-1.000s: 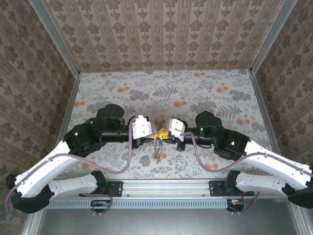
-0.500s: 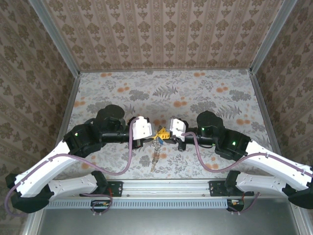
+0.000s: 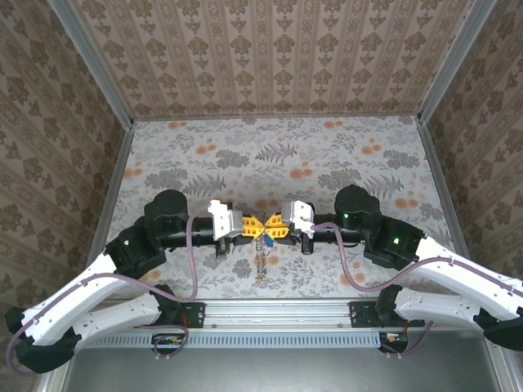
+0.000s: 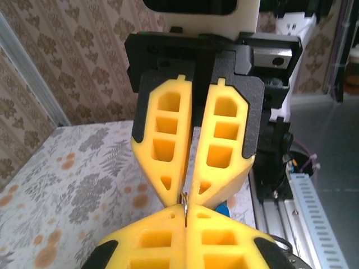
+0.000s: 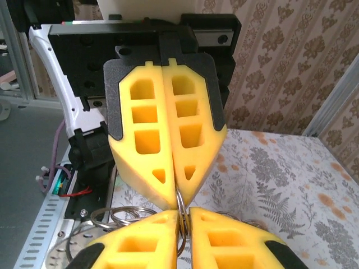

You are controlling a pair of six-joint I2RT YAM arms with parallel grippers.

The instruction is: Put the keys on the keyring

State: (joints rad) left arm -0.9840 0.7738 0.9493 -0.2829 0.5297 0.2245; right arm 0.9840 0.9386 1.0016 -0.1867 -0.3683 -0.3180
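The keyring (image 3: 261, 260) is a thin silvery-grey chain. It dangles from the spot where the two grippers meet tip to tip, above the near part of the flowered desk (image 3: 327, 155). From the right wrist, its upper end shows as fine wire loops. One key (image 3: 267, 234) with a bright blue head hangs just under the fingertips. The left gripper (image 3: 257, 229) has its jaws clenched on the ring wire, and the right gripper (image 3: 270, 226) is opening at the same wire from the other side. Since half a second ago both wrists have rolled so the yellow fingers face up, and the left fingertips have hardly shifted. Counted: two grippers, one keyring, one key clearly seen.
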